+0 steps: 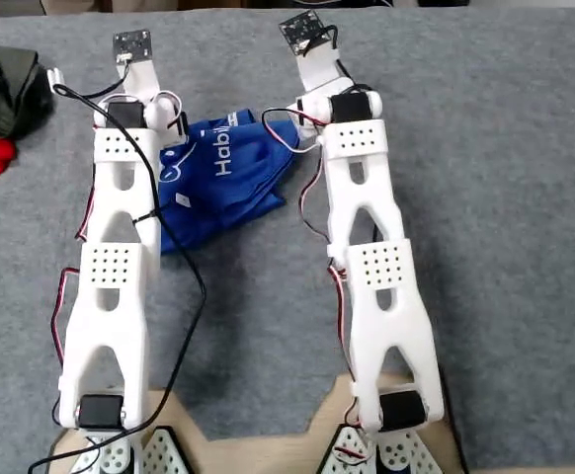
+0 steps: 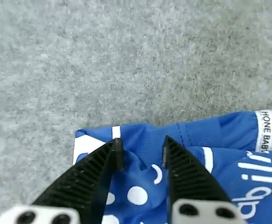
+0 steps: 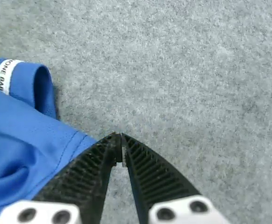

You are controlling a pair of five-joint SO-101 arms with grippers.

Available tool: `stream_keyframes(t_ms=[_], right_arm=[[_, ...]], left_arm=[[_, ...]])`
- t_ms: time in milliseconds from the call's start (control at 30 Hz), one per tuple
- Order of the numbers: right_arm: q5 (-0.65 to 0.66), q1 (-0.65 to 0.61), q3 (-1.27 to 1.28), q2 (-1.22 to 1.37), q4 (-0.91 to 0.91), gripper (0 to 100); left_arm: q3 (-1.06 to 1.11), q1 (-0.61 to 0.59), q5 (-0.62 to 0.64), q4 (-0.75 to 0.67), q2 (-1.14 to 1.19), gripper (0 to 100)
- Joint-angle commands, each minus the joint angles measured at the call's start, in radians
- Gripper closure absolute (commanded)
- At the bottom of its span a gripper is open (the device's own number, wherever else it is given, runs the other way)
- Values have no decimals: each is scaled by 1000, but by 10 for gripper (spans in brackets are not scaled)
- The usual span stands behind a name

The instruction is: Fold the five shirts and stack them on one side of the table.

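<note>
High view showed both arms stretched from the bottom edge toward the top of the frame, the left arm [image 1: 120,267] on the left side and the right arm [image 1: 381,267] right of centre, each with its wrist bent down over the grey table [image 1: 505,197]. The blue shirt [image 1: 228,183] lay crumpled between the two wrists in the upper middle. Its long axis ran on a slant from lower left to upper right, and its white lettering ran up the frame. Its left edge was hidden under the left arm, and its upper right corner disappeared under the right wrist.

Left wrist view had the left gripper [image 2: 141,151] pointing down at a corner of the shirt. Its black jaws stood a narrow gap apart, with a ridge of blue cloth lying between the tips; whether they pressed that cloth could not be made out. The shirt ran off the lower right edge, a white label [image 2: 267,130] on its hem.

Right wrist view had the right gripper [image 3: 121,149] with its jaws brought together tip to tip, just at the shirt's edge. Whether any cloth was caught between them could not be told.

A pile of other clothes [image 1: 1,99], dark and red, sat at the upper left edge, cut off by the frame.
</note>
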Motion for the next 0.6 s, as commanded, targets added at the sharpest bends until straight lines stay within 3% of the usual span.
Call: stream_keyframes(t_ms=[0, 267, 400, 567], right_arm=[[-12, 12, -47, 5, -23, 989], [-12, 10, -50, 25, -23, 989], [-12, 10, -50, 27, -23, 989], [-12, 10, -50, 28, -23, 989]], left_arm=[[-8, -8, -11, -15, -13, 854], [-8, -15, -12, -14, -19, 974], [-9, -15, -6, -11, -22, 903], [-9, -17, -6, 103, -90, 853]])
